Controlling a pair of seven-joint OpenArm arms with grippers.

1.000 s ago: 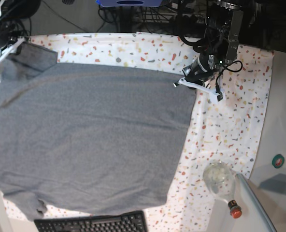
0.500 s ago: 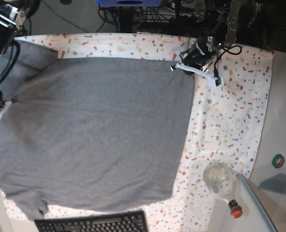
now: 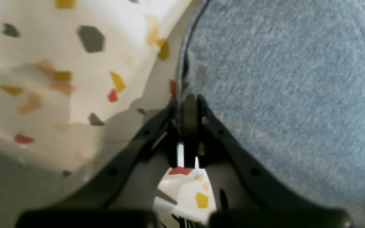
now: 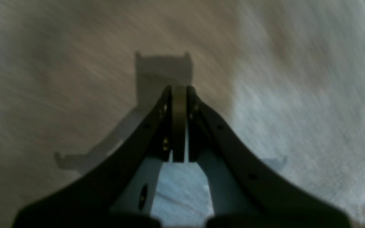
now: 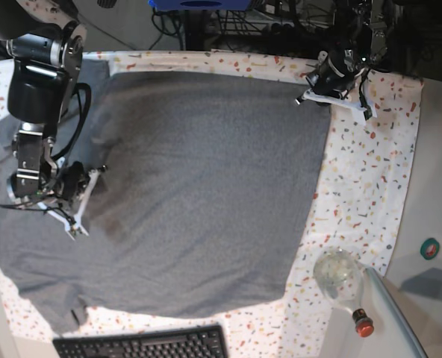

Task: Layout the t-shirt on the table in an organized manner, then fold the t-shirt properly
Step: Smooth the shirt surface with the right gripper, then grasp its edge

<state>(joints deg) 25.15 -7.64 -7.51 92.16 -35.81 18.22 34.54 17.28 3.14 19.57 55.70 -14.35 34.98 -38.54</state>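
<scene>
We see the heather-grey t-shirt (image 5: 198,194) spread wider across the speckled tabletop (image 5: 370,171) than a second ago, its far corner drawn toward the rear edge, long axis running side to side. Its soft knit lies mostly flat. Our left gripper (image 5: 319,91) stays clamped on that corner's hem; our right gripper (image 5: 83,205), now over the shirt's other half, has closed empty.

The base camera looks almost straight down from high above the white flecked-cloth desk (image 5: 370,179), taking in the whole heather-grey cotton t-shirt (image 5: 198,194). Each wrist camera sits just behind its own hand, very near the shirt: the left one faces the shirt's edge (image 3: 284,79) and the desk cloth (image 3: 43,63), the right one only blurred grey fabric (image 4: 296,95).
</scene>
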